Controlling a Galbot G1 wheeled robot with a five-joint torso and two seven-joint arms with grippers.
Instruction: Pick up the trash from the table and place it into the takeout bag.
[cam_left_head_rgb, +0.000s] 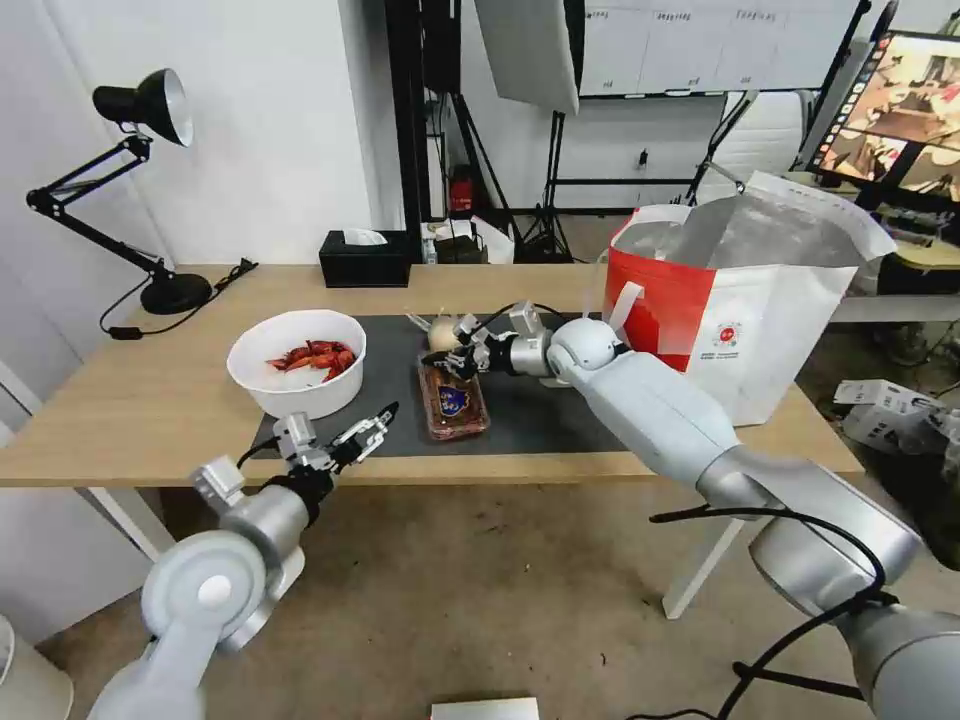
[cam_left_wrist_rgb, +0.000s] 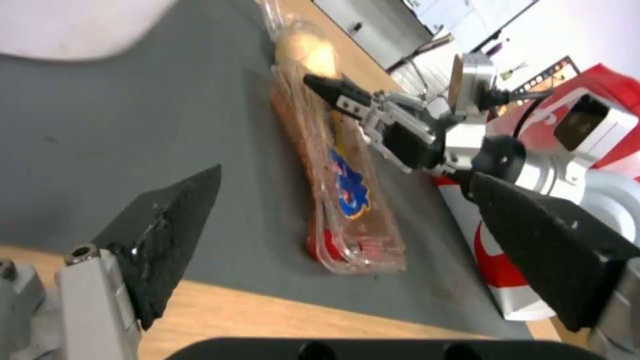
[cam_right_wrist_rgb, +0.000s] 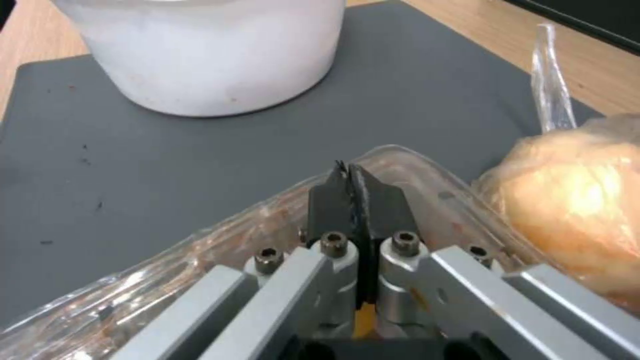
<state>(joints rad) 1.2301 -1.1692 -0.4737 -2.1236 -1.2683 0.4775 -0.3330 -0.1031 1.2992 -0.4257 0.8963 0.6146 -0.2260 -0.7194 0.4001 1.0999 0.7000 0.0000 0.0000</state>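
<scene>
The clear food tray (cam_left_head_rgb: 455, 401) lay on the dark grey mat (cam_left_head_rgb: 540, 415) in the middle of the table (cam_left_head_rgb: 120, 410), between the white bowl (cam_left_head_rgb: 297, 362) of crayfish shells and the takeout bag (cam_left_head_rgb: 735, 310), with the small knotted bag (cam_right_wrist_rgb: 580, 200) just beside its far end. Your right gripper (cam_right_wrist_rgb: 352, 186) was over that far rim, its jaws pressed together — whether plastic was pinched between them, I could not tell. Your left gripper (cam_left_head_rgb: 368, 428) hovered at the table's near edge, jaws spread wide and holding nothing. To do this well, you needed a sure bite on the rim — thin plastic looked likely to flex and slip — then a level lift.
</scene>
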